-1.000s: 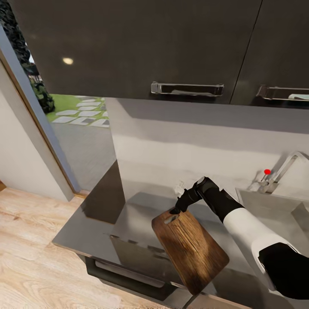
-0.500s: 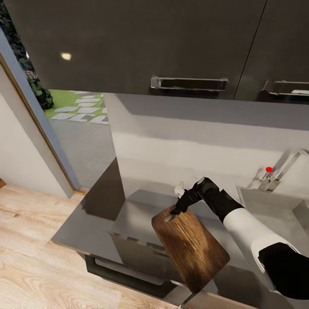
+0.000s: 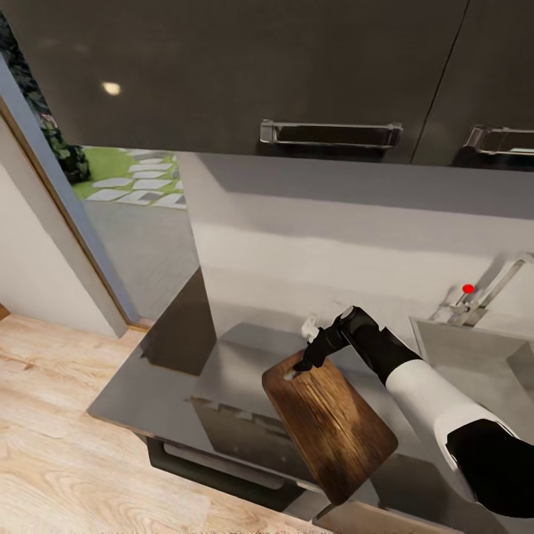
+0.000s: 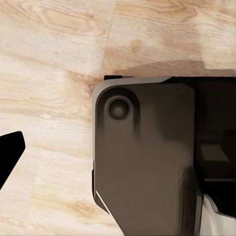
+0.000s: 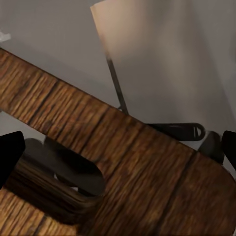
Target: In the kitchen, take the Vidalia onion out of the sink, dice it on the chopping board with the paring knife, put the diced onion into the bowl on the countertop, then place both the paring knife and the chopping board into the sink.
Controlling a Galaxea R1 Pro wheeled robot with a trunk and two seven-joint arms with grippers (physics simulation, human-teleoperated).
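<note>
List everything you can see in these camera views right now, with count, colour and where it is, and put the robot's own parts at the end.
chopping board: one, brown wood, tilted over the countertop's front edge, slot end at the gripper
countertop: one, grey, below the cabinets
sink: one, grey, at the view's right
tap: one, chrome with red knob, behind the sink
upper cabinets: two doors, glossy dark, chrome handles
floor: light wood planks, lower left
small white object: one, on the counter behind the board
right gripper: one, black, open at the board's slot end
left gripper: dark tip, over the floor
</note>
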